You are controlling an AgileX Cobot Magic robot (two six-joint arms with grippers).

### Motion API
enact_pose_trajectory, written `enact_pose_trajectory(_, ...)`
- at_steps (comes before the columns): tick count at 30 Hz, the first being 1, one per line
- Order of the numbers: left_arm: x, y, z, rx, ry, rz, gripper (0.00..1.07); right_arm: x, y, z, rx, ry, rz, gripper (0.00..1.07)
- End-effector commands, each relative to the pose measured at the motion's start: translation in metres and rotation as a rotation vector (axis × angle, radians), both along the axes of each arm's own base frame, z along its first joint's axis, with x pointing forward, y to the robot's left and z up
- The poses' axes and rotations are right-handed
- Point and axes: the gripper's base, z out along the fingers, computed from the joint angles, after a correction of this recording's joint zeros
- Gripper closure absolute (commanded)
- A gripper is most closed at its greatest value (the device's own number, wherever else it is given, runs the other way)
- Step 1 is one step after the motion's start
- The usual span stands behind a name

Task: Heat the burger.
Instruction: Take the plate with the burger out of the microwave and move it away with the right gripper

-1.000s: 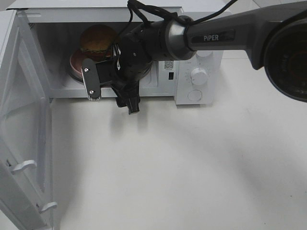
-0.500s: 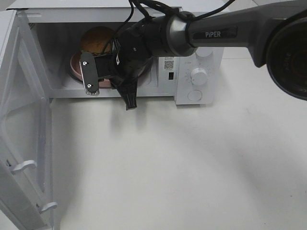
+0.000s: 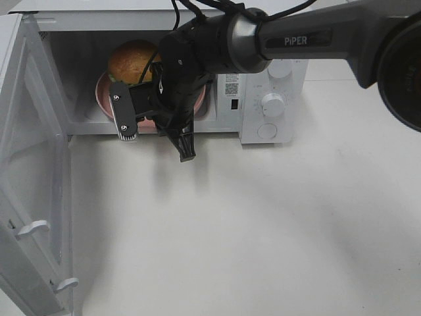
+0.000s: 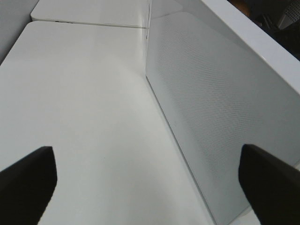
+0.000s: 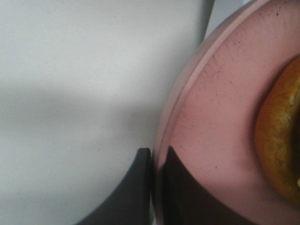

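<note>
White, matte tabletop (image 3: pixel 263 224) fills the exterior high view, with a white microwave (image 3: pixel 273 99) at its far edge and the microwave door (image 3: pixel 33 197) swung fully open at left. Right arm (image 3: pixel 309 39), dark grey with a glossy barrel, reaches across from the right to the oven mouth, wrist bent downward. Right tool (image 3: pixel 154 128) sits at the front of the cavity, one flat black finger (image 3: pixel 123 118) hanging in front of the rim of the pink plate (image 3: pixel 105 89). The burger (image 3: pixel 133 60), its bun domed and golden-brown, rests on that plate inside the cavity, behind the wrist.

Left wrist view: smooth white tabletop (image 4: pixel 79 117) and the perforated inner face of the microwave door (image 4: pixel 220 108) standing upright beside it. Two black fingertips (image 4: pixel 28 178) of the left tool (image 4: pixel 147 187) show at the frame corners, spread wide apart with nothing between them.

Right wrist view: the right tool (image 5: pixel 157 183) is clamped on the pink plate (image 5: pixel 220 117), a dark pad (image 5: pixel 133 187) on either side of the thin rim. Plate surface is matte, lightly speckled. Burger (image 5: pixel 279 140) edge shows orange-brown on the plate, near the grip but apart from it.
</note>
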Motion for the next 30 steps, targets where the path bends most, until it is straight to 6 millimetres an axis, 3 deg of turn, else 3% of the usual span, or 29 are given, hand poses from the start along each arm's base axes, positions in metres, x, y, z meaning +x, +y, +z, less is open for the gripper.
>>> enact_pose_trajectory(1, -0.002, 0.0, 0.0, -0.003, -0.026, 0.004, 0.09, -0.007, 0.0, 0.01, -0.015, -0.017, 0.05, 1.07)
enact_pose_trajectory(8, -0.002, 0.0, 0.0, -0.003, -0.026, 0.004, 0.09, -0.021, -0.01, 0.018, 0.002, -0.06, 0.102, 1.07)
enact_pose_trajectory(16, -0.002, 0.0, 0.0, -0.003, -0.026, 0.004, 0.09, -0.036, -0.023, 0.04, 0.062, -0.147, 0.138, 1.07)
enact_pose_trajectory(30, -0.002, 0.0, 0.0, -0.003, -0.026, 0.004, 0.09, -0.067, -0.05, 0.047, 0.08, -0.174, 0.173, 1.07)
